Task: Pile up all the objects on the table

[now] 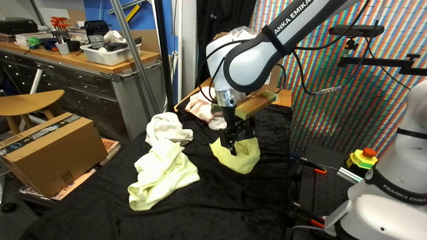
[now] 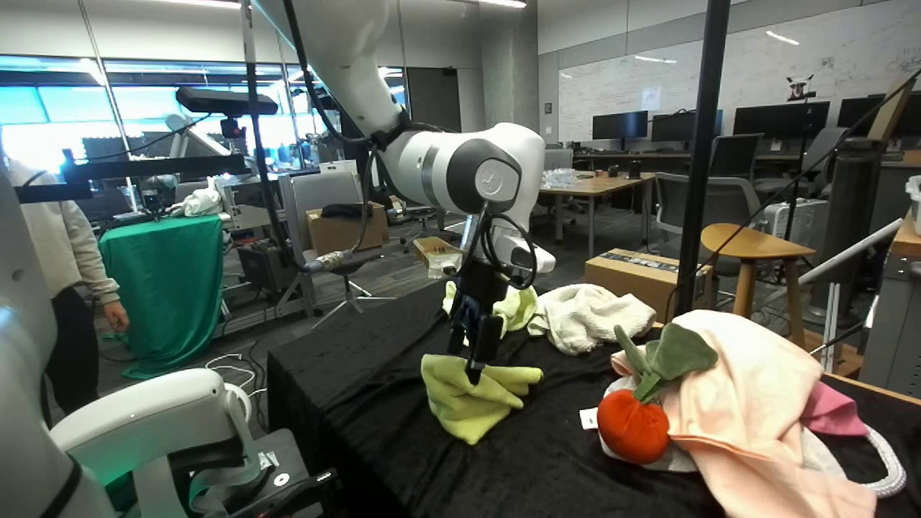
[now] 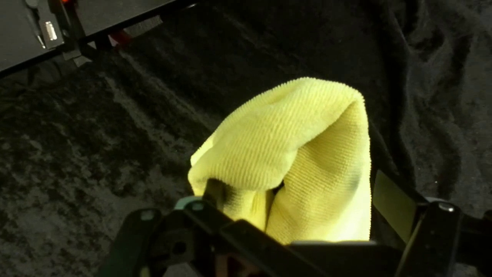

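While the yellow-green cloth sits on the black-draped bench, apart from the rest, my gripper straddles it with jaws spread, nothing pinched. I reckon I'm at the grasp step; next I'd close on a fold, lift, and drop it onto the pale yellow cloth beside the white cloth.

From the plush toy, in an exterior view: lone cloth left, towel behind, cloth heap just right. All on the table.

bright windows | whiteboard | dark monitors | wooden stool | gray floor
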